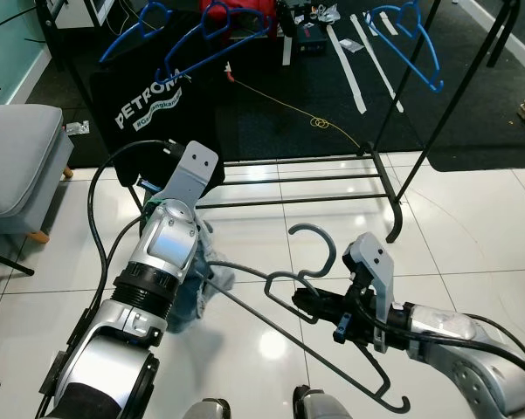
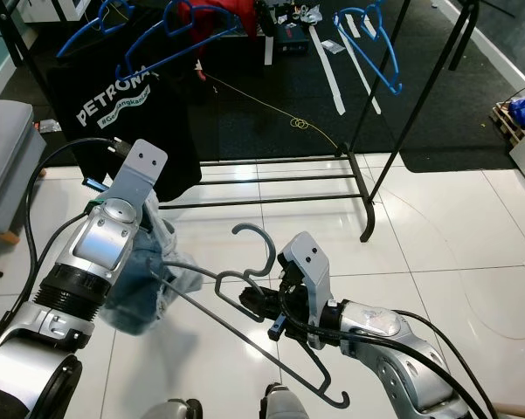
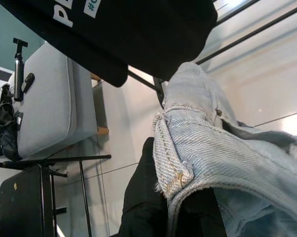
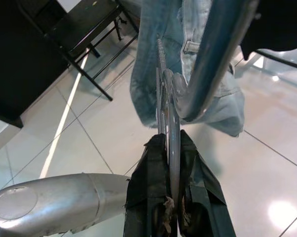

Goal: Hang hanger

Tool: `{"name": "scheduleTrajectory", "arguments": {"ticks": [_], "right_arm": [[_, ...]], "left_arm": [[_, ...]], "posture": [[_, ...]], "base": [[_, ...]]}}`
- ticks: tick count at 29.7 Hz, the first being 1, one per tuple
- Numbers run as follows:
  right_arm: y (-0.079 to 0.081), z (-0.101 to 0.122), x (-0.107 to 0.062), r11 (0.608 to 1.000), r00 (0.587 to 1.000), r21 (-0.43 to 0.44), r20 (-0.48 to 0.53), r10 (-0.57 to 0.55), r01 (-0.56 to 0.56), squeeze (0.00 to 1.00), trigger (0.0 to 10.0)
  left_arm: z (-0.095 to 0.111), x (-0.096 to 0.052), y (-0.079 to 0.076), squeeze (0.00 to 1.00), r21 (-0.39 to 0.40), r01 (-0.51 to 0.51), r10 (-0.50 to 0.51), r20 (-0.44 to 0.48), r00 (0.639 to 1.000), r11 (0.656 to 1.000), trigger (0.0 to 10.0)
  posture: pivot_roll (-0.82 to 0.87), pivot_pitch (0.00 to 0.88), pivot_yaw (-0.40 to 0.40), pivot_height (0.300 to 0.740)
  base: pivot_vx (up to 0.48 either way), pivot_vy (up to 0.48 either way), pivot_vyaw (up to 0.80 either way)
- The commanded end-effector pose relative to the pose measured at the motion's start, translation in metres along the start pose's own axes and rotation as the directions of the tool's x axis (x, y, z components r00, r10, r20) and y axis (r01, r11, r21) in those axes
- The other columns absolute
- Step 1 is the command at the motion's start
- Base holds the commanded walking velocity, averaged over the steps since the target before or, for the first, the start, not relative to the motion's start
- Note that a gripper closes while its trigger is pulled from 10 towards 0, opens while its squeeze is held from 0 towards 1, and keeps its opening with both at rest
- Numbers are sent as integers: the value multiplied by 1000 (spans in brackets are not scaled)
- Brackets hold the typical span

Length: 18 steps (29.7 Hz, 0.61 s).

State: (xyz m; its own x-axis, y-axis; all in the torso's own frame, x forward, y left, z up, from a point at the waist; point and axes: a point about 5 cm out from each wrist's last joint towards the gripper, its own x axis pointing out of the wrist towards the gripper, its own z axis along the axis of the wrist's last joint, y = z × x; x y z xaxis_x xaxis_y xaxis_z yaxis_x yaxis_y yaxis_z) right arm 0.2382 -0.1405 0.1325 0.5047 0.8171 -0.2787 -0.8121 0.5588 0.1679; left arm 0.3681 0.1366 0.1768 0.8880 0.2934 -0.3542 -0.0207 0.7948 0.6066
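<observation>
The right gripper (image 1: 299,303) has its jaws pressed together on the neck of a dark grey hanger (image 1: 332,349), just below the hook (image 1: 319,244), holding it above the white tiled floor (image 1: 472,227) in front of the robot. In the right wrist view the two black fingers (image 4: 150,192) pinch the thin metal of the hanger between them. The left gripper (image 3: 178,212) has its jaws closed on a piece of pale blue jeans (image 1: 196,279) that drapes off the far end of the hanger. Beyond stands a black clothes rack (image 1: 393,175) with blue hangers (image 1: 411,39) on its rail and a black T-shirt (image 1: 153,96) hanging from it. A grey seat (image 1: 17,157) stands at the left
</observation>
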Motion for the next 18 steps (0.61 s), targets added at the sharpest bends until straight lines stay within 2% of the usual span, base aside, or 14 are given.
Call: {"name": "scheduleTrajectory", "arguments": {"ticks": [1,3,5,10,18], "right_arm": [[-8,2,0,998,998,-19,27,-62,62,0,10000],[-11,4,0,995,995,-30,44,-93,94,0,10000],[-23,9,0,980,978,-42,85,-188,192,0,10000],[-29,14,-3,970,966,-49,110,-232,238,0,10000],[-23,17,0,985,979,-42,123,-160,166,0,10000]], "left_arm": [[3,-4,2,0,10,3,-3,13,1000,1000,10000],[4,-6,1,0,15,11,-12,17,1000,1000,10000],[6,-11,0,0,33,29,-30,32,999,999,10000],[8,-16,-1,0,62,37,-41,63,997,997,10000],[15,-25,-5,0,71,64,-70,91,993,995,10000]], "posture": [[-52,93,108,740],[-51,94,110,740],[-52,94,110,740],[-49,96,106,740],[-49,93,96,740]], "base": [[0,0,0],[0,0,0],[0,0,0],[0,0,0],[0,0,0]]}}
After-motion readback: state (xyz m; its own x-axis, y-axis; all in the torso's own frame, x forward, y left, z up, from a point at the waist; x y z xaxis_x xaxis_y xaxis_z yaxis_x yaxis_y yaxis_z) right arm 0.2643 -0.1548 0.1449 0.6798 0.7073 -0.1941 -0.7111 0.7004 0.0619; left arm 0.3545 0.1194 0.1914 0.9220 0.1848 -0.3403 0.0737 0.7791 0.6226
